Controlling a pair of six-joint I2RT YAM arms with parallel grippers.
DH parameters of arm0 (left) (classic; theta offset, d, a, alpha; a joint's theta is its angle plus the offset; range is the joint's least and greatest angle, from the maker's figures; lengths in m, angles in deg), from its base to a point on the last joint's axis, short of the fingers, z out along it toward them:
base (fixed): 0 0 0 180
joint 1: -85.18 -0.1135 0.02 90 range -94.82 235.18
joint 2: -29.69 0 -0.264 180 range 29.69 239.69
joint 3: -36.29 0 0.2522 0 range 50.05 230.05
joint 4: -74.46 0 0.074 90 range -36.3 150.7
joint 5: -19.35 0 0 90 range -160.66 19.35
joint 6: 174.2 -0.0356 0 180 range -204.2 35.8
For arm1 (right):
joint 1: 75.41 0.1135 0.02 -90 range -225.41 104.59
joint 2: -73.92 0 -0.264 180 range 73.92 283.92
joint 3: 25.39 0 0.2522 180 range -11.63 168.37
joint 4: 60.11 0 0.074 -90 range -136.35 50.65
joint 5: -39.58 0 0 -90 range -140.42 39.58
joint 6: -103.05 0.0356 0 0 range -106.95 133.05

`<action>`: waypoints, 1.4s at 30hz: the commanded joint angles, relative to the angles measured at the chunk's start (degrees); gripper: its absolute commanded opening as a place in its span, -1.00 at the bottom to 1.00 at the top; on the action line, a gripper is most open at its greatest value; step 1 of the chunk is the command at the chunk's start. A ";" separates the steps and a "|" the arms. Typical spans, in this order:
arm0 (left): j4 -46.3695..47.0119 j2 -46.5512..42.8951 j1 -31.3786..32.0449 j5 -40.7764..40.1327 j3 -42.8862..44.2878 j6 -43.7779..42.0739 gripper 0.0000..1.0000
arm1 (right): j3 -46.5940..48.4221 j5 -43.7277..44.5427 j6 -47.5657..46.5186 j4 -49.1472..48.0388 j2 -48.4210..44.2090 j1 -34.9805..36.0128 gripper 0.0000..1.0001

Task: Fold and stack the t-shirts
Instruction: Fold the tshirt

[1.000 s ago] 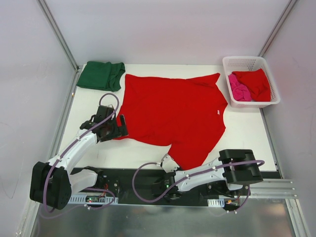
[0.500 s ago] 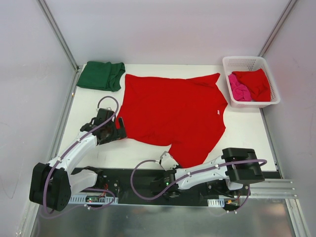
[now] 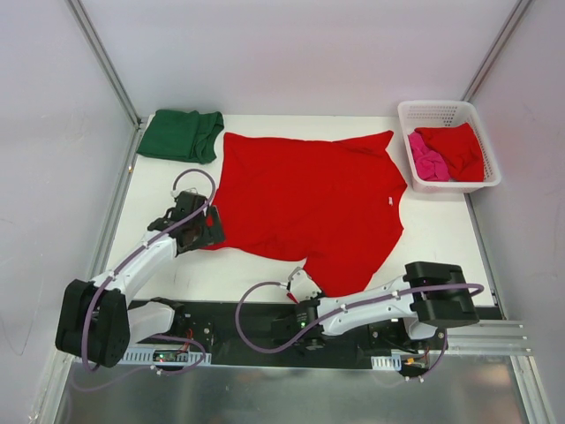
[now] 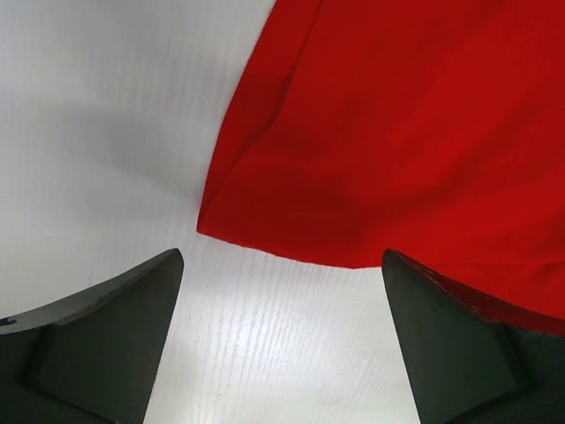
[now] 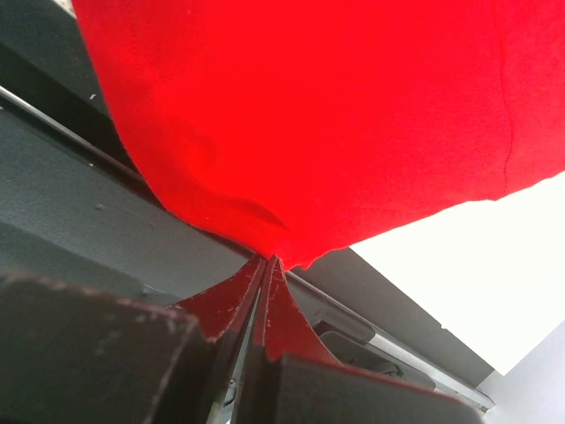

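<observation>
1. The left fingers (image 3: 208,231) have come down slightly over the last second. They stand spread wide and hold nothing. In the wrist view the left near corner of the red t-shirt (image 4: 397,132) lies just ahead of them, between the two tips and apart from both.
2. The right arm's elbow has swung out toward the right edge. The right fingers (image 5: 265,300) have hardly moved at the near edge, and they stay pinched tight on the shirt's near hem tip.
3. The red t-shirt (image 3: 309,199) itself has hardly shifted. It lies spread flat across the middle of the table (image 3: 433,238), with its near point held up at the near edge.
4. My reading is that one corner is secured and the other is only being lined up, so the fold has not begun. The left fingers likely need to come down and close on that corner before both arms can carry the near edge over.
5. The dark green t-shirt (image 3: 181,134) sits folded at the far left corner, probably the base of the stack.
6. In the white basket (image 3: 441,108) at the far right corner, another red t-shirt (image 3: 459,148) and a pink t-shirt (image 3: 426,161) lie crumpled and wait their turn.
</observation>
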 commanded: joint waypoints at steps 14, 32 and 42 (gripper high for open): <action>5.59 8.40 0.47 -1.02 2.73 -0.63 0.95 | -0.97 1.33 -2.01 0.54 -4.47 -2.99 -0.99; 5.59 12.79 0.47 -1.11 3.96 -0.54 0.97 | -0.09 0.89 -1.57 1.42 -4.12 -3.26 -0.98; 5.59 12.71 0.47 -0.32 3.87 -0.72 -0.42 | 0.27 0.98 -2.10 1.33 -3.59 -3.34 -0.99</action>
